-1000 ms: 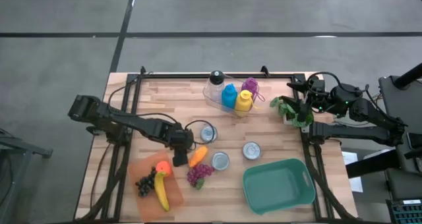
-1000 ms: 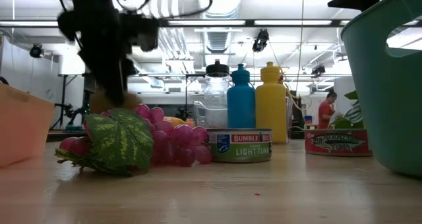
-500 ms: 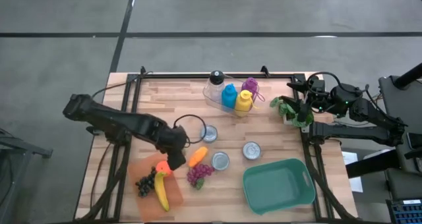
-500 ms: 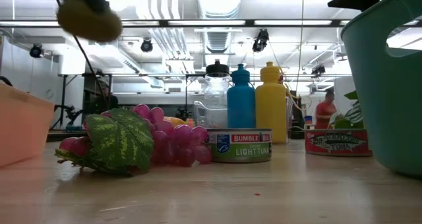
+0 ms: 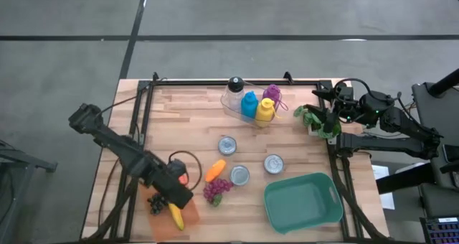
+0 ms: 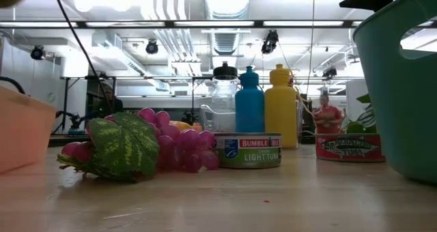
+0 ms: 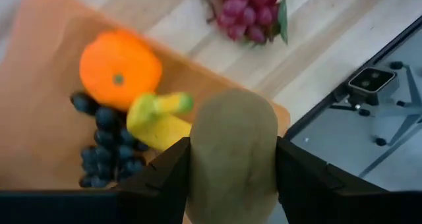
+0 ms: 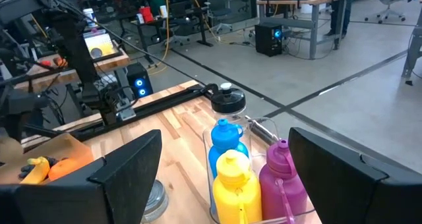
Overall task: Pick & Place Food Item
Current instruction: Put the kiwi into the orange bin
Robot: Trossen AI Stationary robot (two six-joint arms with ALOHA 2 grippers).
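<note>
Looking down, I see the wooden table (image 5: 186, 122) first, then the green bin (image 5: 303, 199) near its right corner. The orange tray (image 7: 46, 118) holds an orange (image 7: 120, 67), a banana (image 7: 158, 118) and dark grapes (image 7: 105, 155). My left gripper (image 7: 232, 159) hangs above that tray, its fingers (image 7: 165, 178) clamped on a brown potato (image 7: 234, 155) (smooth and oval). My right gripper (image 8: 221, 174) waits by the table's right edge, fingers apart, holding nothing.

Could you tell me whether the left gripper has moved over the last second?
Yes. The left gripper, shut on the brown oval potato, has swung from beside the silver tin can to above the orange plastic tray.
</note>
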